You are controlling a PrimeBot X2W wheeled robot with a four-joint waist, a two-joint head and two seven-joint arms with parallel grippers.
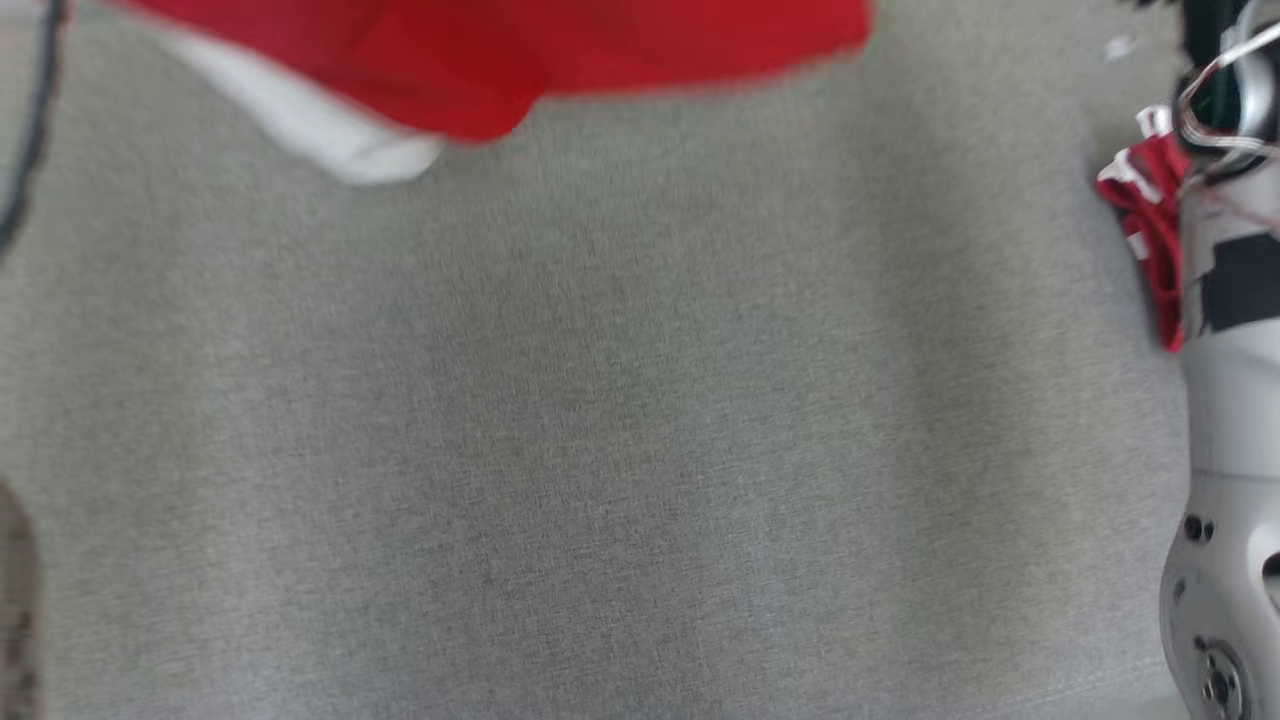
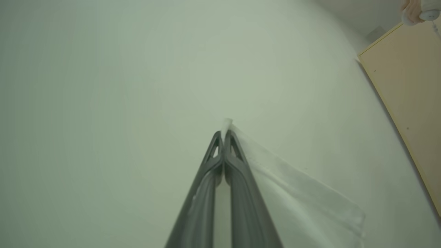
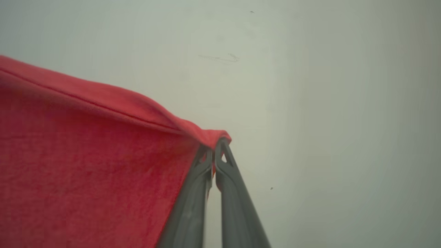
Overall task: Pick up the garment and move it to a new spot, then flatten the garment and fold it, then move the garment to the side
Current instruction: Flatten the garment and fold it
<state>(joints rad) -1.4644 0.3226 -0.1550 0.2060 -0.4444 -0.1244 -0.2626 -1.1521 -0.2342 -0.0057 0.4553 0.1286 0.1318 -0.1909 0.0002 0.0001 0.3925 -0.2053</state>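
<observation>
- Nearest in the head view is the grey cloth-covered worktop (image 1: pixel 600 450), with the right forearm (image 1: pixel 1230 400) rising along the right edge of the frame.
- The right pincer (image 3: pixel 215 144) is pressed together on a red corner of the garment (image 3: pixel 86 165), right at the stitched hem (image 3: pixel 103 106). The cloth drapes away to the lower left of that wrist view.
- The left pincer (image 2: pixel 224 132) is likewise pinching a thin white edge (image 2: pixel 296 193), which hangs to the lower right.
- In the head view the garment spans the top of the frame, red with a white flap at the upper left, and looks lifted off the worktop. A red-and-white bunch sits by the forearm at the upper right.
- I'd judge it light, soft and limp. It will sag between the two holds, so hems and corners are the places to hold, and the thin white edge could slip out.
- Farthest off are a pale wall (image 2: pixel 103 69), a wooden board (image 2: pixel 406 96) and a person's hand (image 2: pixel 411 12) in the upper right corner.
</observation>
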